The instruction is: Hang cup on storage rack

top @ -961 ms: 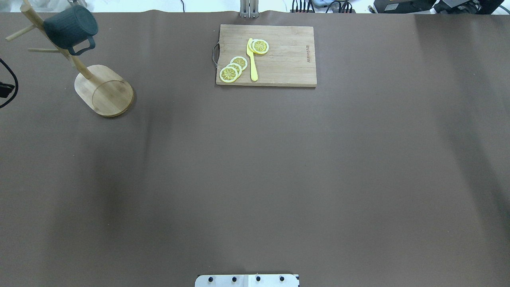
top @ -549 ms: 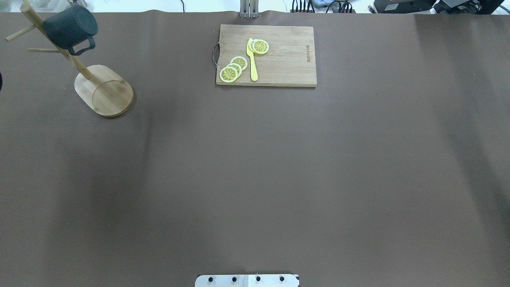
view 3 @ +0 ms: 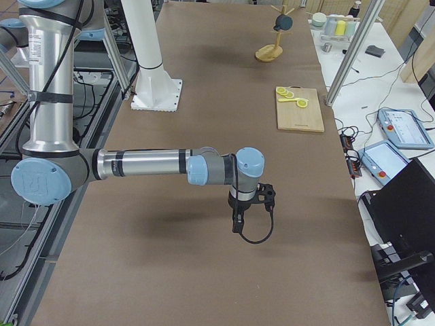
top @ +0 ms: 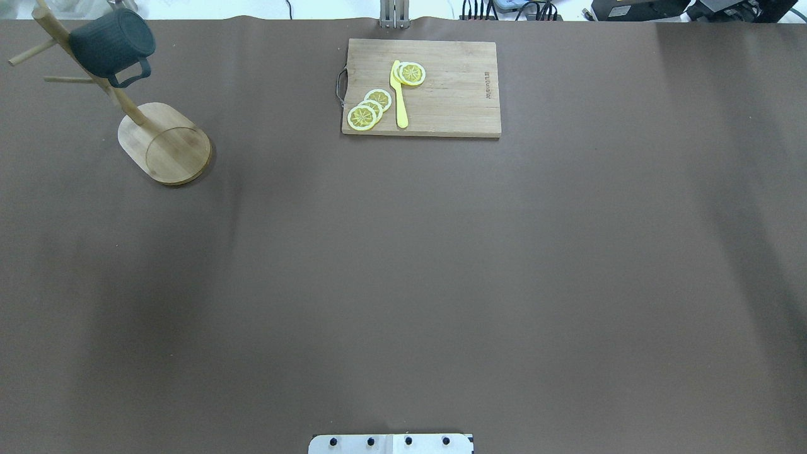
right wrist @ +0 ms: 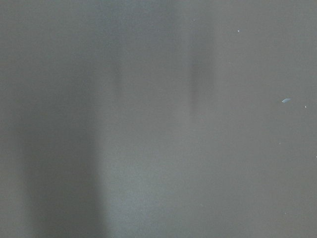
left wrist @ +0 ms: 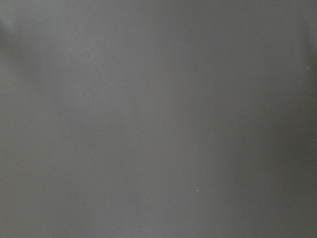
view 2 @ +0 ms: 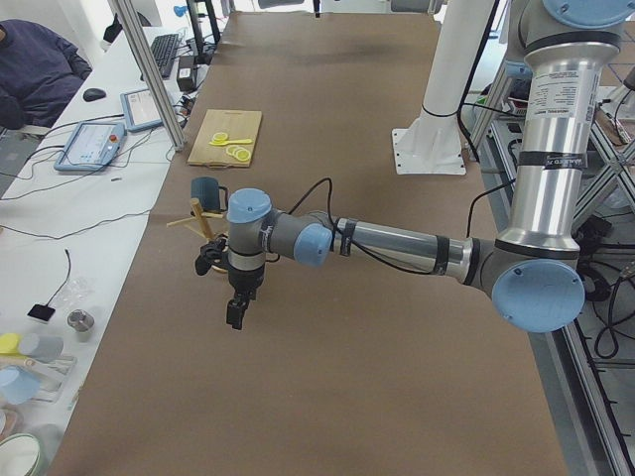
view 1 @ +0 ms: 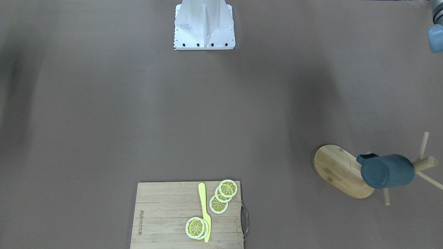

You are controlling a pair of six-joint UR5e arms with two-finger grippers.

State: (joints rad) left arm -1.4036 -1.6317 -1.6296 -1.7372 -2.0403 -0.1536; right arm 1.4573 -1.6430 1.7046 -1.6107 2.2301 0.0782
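Note:
The dark blue-grey cup [top: 112, 43] sits with its mouth over a peg of the bamboo storage rack [top: 165, 144] at the table's far left, tilted on its side. It also shows in the front view [view 1: 387, 171] with the rack's oval base [view 1: 337, 169] beside it. My left gripper [view 2: 234, 317] shows only in the exterior left view, over bare table near the rack [view 2: 201, 216], apart from the cup [view 2: 206, 188]. My right gripper [view 3: 237, 224] shows only in the exterior right view, far from the rack [view 3: 269, 53]. I cannot tell whether either is open or shut.
A wooden cutting board [top: 454, 94] with lemon slices [top: 369, 108] and a yellow knife [top: 398, 94] lies at the far middle of the table. The robot's white base mount [view 1: 204, 26] stands at the near edge. Both wrist views show only brown table cover.
The dark cable and arm part at the overhead view's left edge has moved out of view. The cup and rack have not moved.

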